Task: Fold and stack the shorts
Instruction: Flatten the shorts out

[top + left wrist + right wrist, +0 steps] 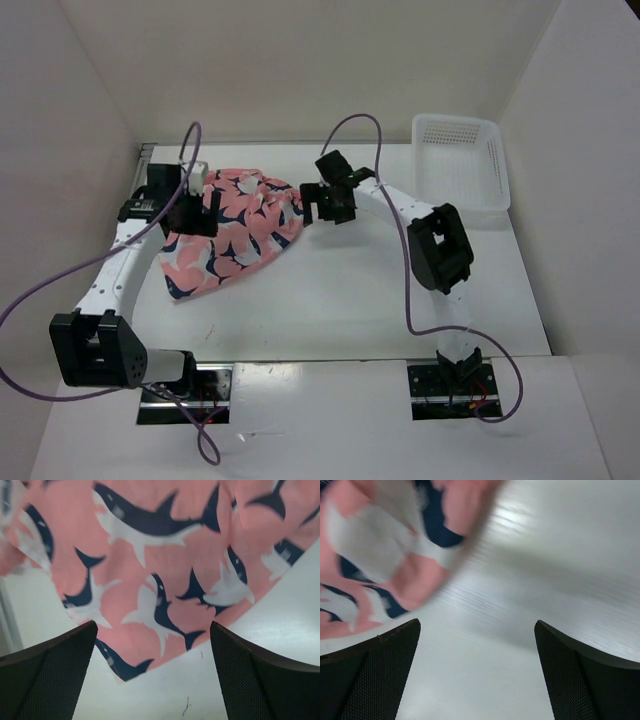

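Gaping wide, the left hand (200, 216) hangs over the shorts (237, 235), the right hand (326, 208), likewise, beside.

Legible markings — none.
No text, label, brand or number can be read in any view; the shorts (238, 234) carry only a navy-and-white shark print — pictorial, no lettering discernible.

Left pincer (152, 625), right pincer (477, 624) seemingly agape
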